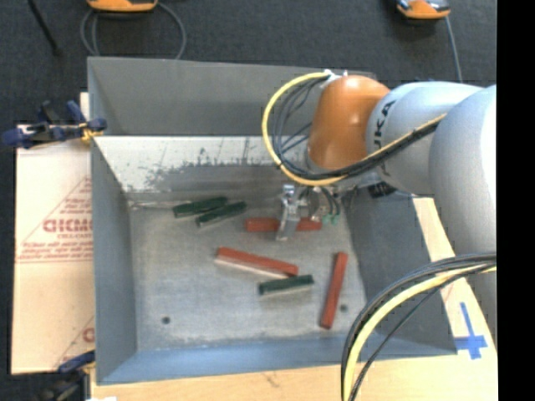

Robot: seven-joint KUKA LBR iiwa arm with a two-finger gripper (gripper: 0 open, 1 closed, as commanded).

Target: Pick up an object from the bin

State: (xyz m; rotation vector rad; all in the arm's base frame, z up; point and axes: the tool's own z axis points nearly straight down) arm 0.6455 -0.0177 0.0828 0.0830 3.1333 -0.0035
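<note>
Dark carpet (251, 15) surrounds a grey metal bin (110, 249) with six loose flat sticks on its floor. Task judged about midway: nothing is lifted and every stick lies flat in the bin, so grasp and lift are not yet done. Low at the back of the bin, the gripper (285, 226) sits over the middle of a short red flat bar (261, 224) that lies crosswise near the back wall. Contact with it looks likely but is unclear. How far open the gripper is cannot be told, and no stick shows in its hold. To the left lie a dark green stick (200, 205) and a second dark green stick (221, 214), close together. Nearer the front lie a long red bar with a pale edge (255, 262), a dark green bar with a pale edge (286, 286) and a long red stick (333, 289) at the right.
</note>
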